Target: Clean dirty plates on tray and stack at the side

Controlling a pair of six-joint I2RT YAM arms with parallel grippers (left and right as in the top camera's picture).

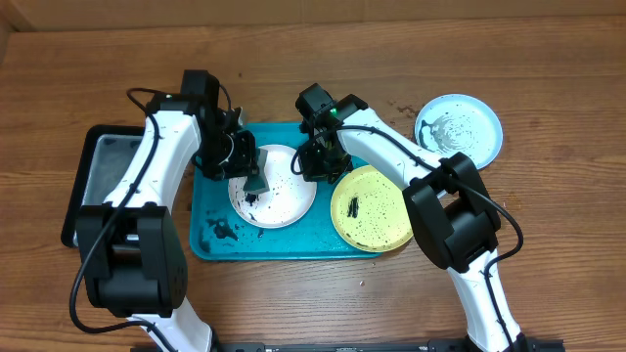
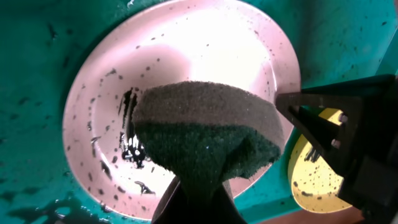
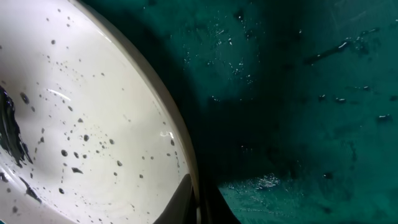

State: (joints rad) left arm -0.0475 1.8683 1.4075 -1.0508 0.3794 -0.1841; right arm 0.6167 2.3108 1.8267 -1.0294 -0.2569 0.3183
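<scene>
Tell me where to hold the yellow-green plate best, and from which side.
Probably the thin rim of the yellow-green plate at its near edge, from the robot's side. It lies across the tray's right edge, so only the rim offers a hold; the right arm covers its right part.

**Three plates, two trays, one pad, two grippers**

Three small round plates: one white plate (image 1: 284,200) under both sets of jaws, one yellow-green plate (image 1: 372,207) beside the right jaws, and one light blue plate (image 1: 458,127) well apart from them. Two trays: one turquoise tray (image 1: 293,242) and one black tray (image 1: 98,156). One green scouring pad (image 2: 205,124) sits between the left jaws. Two grippers: left gripper (image 1: 252,181) and right gripper (image 1: 315,166).
</scene>
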